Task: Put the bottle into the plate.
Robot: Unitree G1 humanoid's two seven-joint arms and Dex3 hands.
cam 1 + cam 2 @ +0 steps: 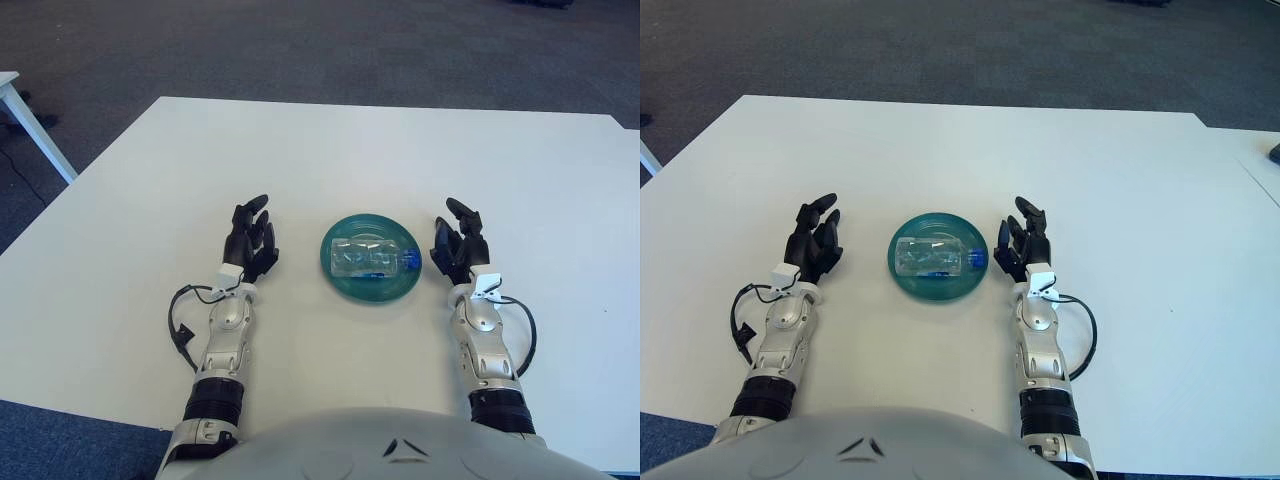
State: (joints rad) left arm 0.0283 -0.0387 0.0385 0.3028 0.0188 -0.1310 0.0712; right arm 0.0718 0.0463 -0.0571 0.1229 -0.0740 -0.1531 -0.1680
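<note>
A dark grey carpet [330, 40] surrounds the white table [330, 150] in front of us, and the corner of a second white table [20, 110] shows at the far left.

The clear plastic bottle [372, 259] lies on its side inside the teal plate [371, 287], its blue cap [410, 260] pointing toward our right and its body spanning most of the plate's floor. The plate sits on the near half of the table, about midway between the left and right edges and closer to the near edge than to the far one.

Our right hand [458, 245] shows just to the right of the plate, close to its rim but apart from it, fingers loosely spread and pointing away from us, gripping nothing. Our left hand [249, 241] shows to the left of the plate, with a wider gap of bare table between them; its fingers are likewise relaxed and extended forward, with nothing in them. A black cable [180, 325] loops beside the left wrist, and another [525, 335] beside the right wrist.
</note>
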